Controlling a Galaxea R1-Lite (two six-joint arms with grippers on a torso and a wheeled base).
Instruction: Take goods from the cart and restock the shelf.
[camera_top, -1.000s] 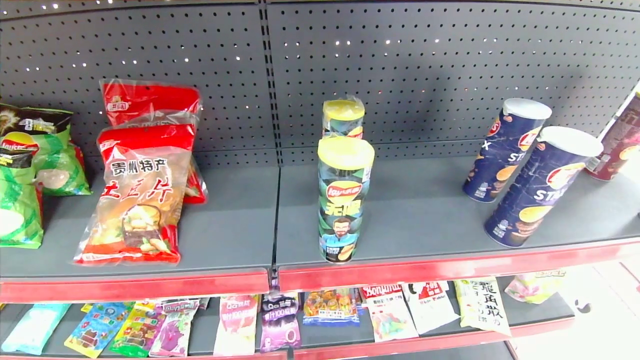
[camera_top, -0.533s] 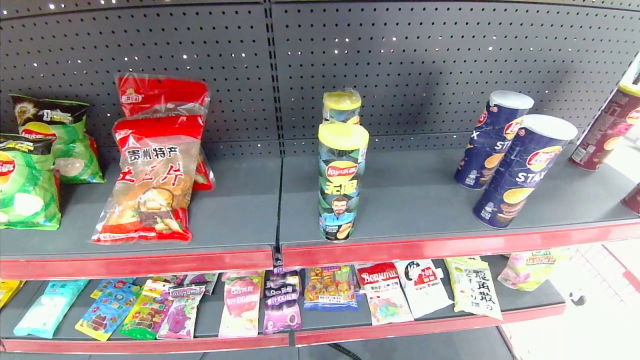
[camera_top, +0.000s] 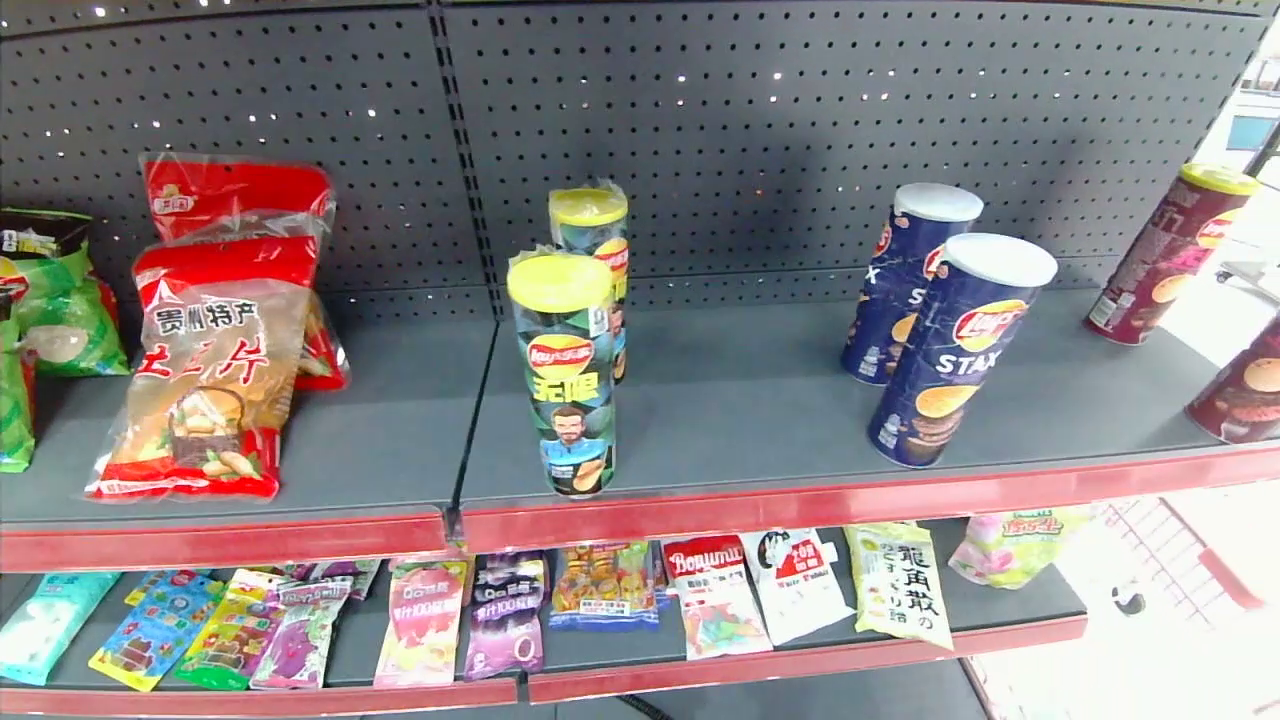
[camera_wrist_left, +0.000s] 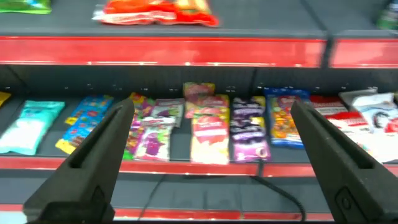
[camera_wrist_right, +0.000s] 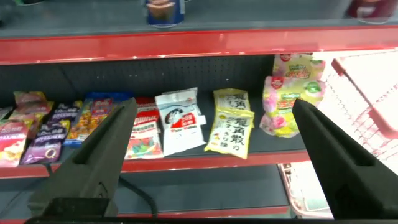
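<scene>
Jaws on both arms stand wide apart with nothing between them, which suits a pickup not yet begun. The left gripper (camera_wrist_left: 211, 107) faces the sachets (camera_wrist_left: 208, 134) laid flat on the lower shelf (camera_wrist_left: 155, 164). The right gripper (camera_wrist_right: 214, 104) faces the same tier nearer its end, and what looks like the cart (camera_wrist_right: 373, 93), pink and wire-sided, sits just beside it. No goods inside it can be made out.

On the shelf (camera_top: 700, 505) above, stock is grouped by kind in short files running front to back, labels outward:
- 2 yellow-lid cans (camera_top: 565, 375)
- 2 blue cans (camera_top: 955, 350)
- 2 maroon cans (camera_top: 1160, 260)
- red bags (camera_top: 200, 380) propped toward the pegboard
- green bags (camera_top: 60, 310)

Bare grey board lies between the files, likely where new stock belongs. The next step is probably a turn to the cart.
</scene>
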